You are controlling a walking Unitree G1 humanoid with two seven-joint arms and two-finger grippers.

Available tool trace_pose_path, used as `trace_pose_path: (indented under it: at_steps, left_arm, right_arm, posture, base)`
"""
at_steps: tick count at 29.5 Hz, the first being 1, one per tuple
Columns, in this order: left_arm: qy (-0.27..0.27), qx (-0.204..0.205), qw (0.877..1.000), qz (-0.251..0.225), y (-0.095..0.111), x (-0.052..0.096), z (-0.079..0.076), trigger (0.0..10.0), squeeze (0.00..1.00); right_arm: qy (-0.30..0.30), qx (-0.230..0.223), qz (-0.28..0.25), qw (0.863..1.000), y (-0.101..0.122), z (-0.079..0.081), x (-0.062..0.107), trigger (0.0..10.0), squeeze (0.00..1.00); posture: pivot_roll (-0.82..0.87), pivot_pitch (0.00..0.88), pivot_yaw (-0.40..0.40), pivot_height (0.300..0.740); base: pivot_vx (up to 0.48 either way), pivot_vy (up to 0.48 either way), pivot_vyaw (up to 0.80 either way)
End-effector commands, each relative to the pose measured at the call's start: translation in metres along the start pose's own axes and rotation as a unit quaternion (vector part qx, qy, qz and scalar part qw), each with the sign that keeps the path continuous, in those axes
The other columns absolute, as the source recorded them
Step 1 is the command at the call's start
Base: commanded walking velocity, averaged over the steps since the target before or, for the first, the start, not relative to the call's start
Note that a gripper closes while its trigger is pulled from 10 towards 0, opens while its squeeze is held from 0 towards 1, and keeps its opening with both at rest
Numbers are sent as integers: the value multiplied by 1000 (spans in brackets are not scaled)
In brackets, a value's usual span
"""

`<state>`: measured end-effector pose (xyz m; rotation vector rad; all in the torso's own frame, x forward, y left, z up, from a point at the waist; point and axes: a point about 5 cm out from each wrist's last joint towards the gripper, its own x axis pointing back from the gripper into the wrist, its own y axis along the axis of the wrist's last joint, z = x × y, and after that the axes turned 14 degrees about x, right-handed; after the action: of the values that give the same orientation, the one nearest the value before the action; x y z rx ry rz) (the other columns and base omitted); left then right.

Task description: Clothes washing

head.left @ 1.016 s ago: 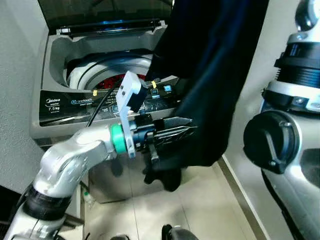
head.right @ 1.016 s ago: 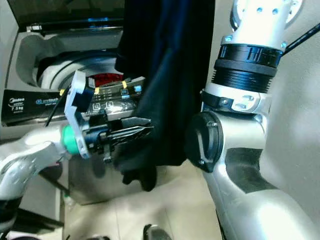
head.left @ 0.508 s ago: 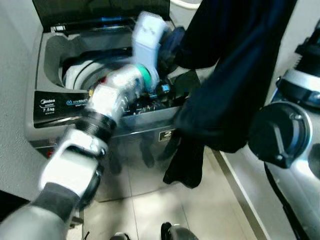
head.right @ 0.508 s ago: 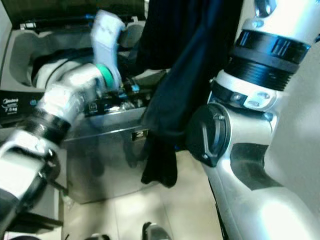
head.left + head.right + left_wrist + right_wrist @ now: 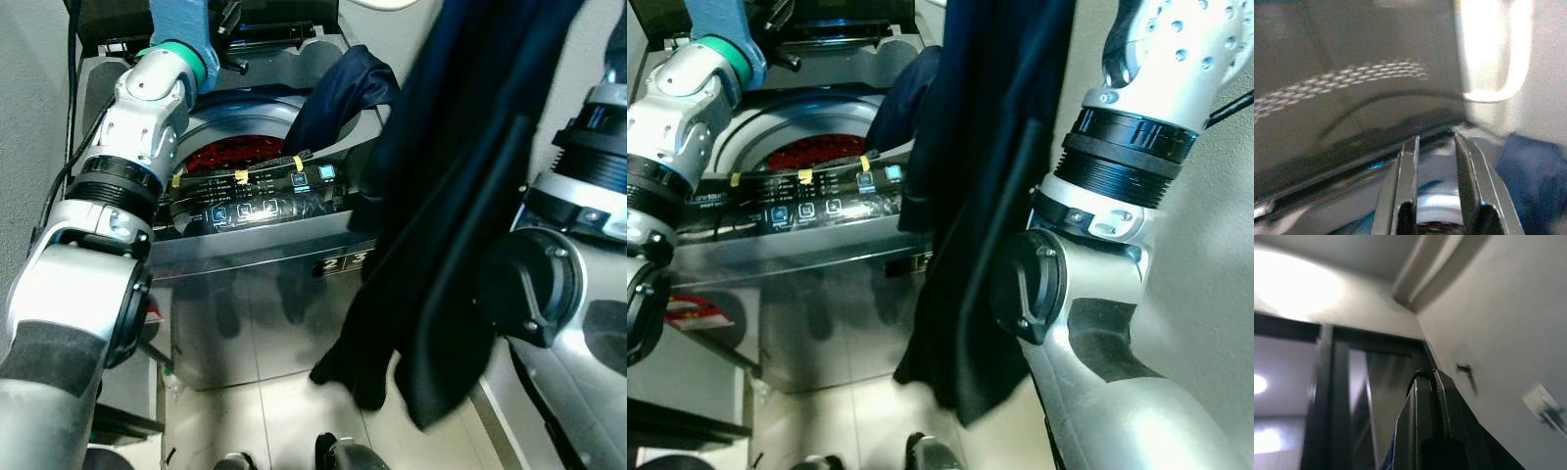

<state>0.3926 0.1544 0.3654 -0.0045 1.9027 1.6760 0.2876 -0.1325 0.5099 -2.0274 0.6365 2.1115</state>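
- Left wrist view: the left tool is reaching over the back of the washing machine, its fingers spread with a gap between them, holding nothing, pointing at the raised dark lid
- The right tool is pointing up toward a ceiling, fingers pressed together, a sliver of blue cloth beside them
- A dark garment is hanging before the machine, one end lying over the drum's rim, its lower end dangling near the floor

You've got beige floor tiles below the grey wall, and a ceiling light overhead.
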Motion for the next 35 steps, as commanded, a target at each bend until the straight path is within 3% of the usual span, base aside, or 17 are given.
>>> trace_pose_path:
  at_steps: [1,2,3,5,6,8,10,11,12,13,14,17,18,21,26,31,35]
  left_arm:
    - [-112,60,992,6,3,25,-20,10000,0]
    - [-112,60,992,6,3,25,-20,10000,0]
    - [-166,83,983,9,5,42,-32,10000,0]
    - [-166,83,983,9,5,42,-32,10000,0]
    - [-213,114,970,29,5,69,-44,10000,0]
    - [-213,114,970,29,5,69,-44,10000,0]
    - [-267,168,945,85,4,126,-62,10000,0]
    - [-267,168,945,85,4,126,-62,10000,0]
    - [-290,185,932,112,5,147,-72,10000,0]
    - [-290,185,932,112,5,147,-72,10000,0]
    - [-310,197,921,130,5,160,-80,10000,0]
    - [-332,208,908,148,1,169,-88,10000,0]
    - [-352,222,894,165,-5,176,-94,10000,0]
    - [-360,230,884,191,-23,177,-97,10000,0]
    - [-339,222,890,211,-40,167,-92,10000,0]
    - [-289,200,909,225,-55,147,-79,10000,0]
    - [-259,178,921,231,-65,137,-67,10000,0]
  right_arm:
    - [4,4,41,999,-22,-3,2,10000,0]
    - [4,4,41,999,-22,-3,2,10000,0]
    - [2,7,62,998,-30,-6,5,10000,0]
    - [2,7,62,998,-30,-6,5,10000,0]
    - [18,33,114,993,-46,-8,11,10000,0]
    - [18,33,114,993,-46,-8,11,10000,0]
    - [96,159,272,944,-89,-12,40,10000,0]
    - [96,159,272,944,-89,-12,40,10000,0]
    - [138,216,330,909,-105,-16,54,10000,0]
    - [138,216,330,909,-105,-16,54,10000,0]
    - [167,258,357,882,-114,-19,60,10000,0]
    - [181,279,363,870,-118,-19,58,10000,0]
    - [188,291,361,866,-121,-18,52,10000,0]
    - [194,283,339,876,-122,-10,37,10000,0]
    - [185,257,301,899,-117,-5,24,10000,0]
    - [202,215,227,928,-93,8,5,10000,0]
    - [227,182,184,939,-78,19,-5,10000,0]
  posture:
    - [85,118,-15,740]
    - [85,118,-15,740]
    - [87,121,-19,740]
    - [87,121,-19,740]
    - [97,130,-28,740]
    - [97,130,-28,740]
    - [107,138,-33,740]
    - [107,138,-33,740]
    - [109,139,-39,740]
    - [109,139,-39,740]
    - [110,138,-42,740]
    - [109,137,-43,740]
    - [106,135,-46,740]
    - [92,129,-43,740]
    - [88,124,-37,740]
    - [79,118,-30,740]
    - [75,117,-28,740]
  base:
    - [0,0,0]
    - [0,0,0]
    - [0,0,0]
    - [0,0,0]
    - [0,0,0]
    - [0,0,0]
    - [0,0,0]
    - [0,0,0]
    - [0,0,0]
    - [0,0,0]
    - [0,0,0]
    - [0,0,0]
    - [0,0,0]
    - [0,0,0]
    - [0,0,0]
    - [0,0,0]
    - [0,0,0]
